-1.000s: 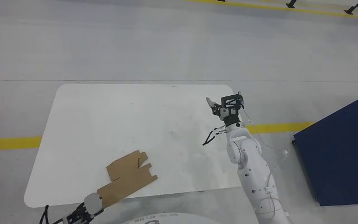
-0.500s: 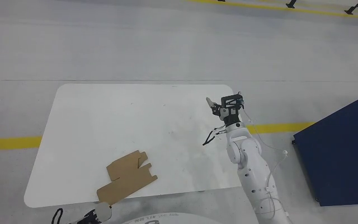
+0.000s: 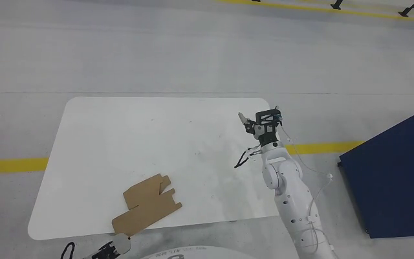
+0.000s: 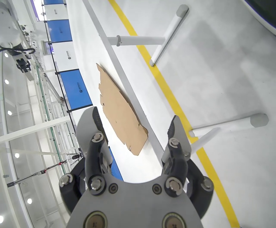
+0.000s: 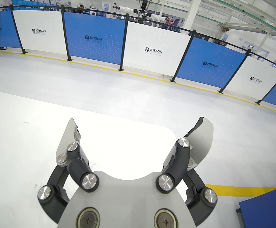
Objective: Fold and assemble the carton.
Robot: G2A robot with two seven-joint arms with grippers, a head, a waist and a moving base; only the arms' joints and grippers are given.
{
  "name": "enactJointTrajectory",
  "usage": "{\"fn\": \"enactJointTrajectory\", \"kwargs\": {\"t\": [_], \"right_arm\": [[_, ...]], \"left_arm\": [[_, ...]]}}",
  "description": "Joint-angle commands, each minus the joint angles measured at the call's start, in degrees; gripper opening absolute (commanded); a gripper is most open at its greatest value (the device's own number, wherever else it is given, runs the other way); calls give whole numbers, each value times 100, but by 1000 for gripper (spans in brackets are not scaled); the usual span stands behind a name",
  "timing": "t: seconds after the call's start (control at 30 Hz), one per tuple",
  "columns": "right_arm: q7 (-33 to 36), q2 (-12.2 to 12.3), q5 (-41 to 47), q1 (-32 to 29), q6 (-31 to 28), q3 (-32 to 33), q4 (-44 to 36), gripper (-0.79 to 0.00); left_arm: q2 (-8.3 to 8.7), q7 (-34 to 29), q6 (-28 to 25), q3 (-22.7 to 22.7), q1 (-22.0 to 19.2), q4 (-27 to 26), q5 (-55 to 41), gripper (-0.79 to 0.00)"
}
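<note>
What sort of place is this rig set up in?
Probably an industrial robot test hall: blue and white fence panels ring a smooth pale grey floor marked with yellow lines, and another white-armed robot stands beyond the fence.

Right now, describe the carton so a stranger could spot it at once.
Find the white rounded table. Along its near edge, toward the left corner, lies a flat brown cardboard carton blank. It is the only brown thing there, with a notched outline.
</note>
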Motion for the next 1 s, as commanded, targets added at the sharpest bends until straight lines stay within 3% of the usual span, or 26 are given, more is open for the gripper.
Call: {"fn": "enactJointTrajectory", "kwargs": {"t": [0.0, 0.07, 0.27, 0.47, 0.6, 0.73, 0.97], "right_arm": [[0, 0, 0, 0, 0, 0, 0, 0], [0, 0, 0, 0, 0, 0, 0, 0], [0, 0, 0, 0, 0, 0, 0, 0], [0, 0, 0, 0, 0, 0, 0, 0], [0, 0, 0, 0, 0, 0, 0, 0], [0, 0, 0, 0, 0, 0, 0, 0], [0, 0, 0, 0, 0, 0, 0, 0]], "left_arm": [[16, -143, -69, 19, 0, -9, 0, -243], [16, -276, -129, 51, -8, -17, -13, -317], [5, -538, -271, 224, -156, 47, -55, -394], [-9, -756, -262, 393, -353, 149, -135, -391], [-3, -791, -265, 453, -410, 190, -137, -314], [1, -885, -293, 489, -455, 217, -156, -317], [19, -918, -341, 539, -487, 224, -180, -548]]}}
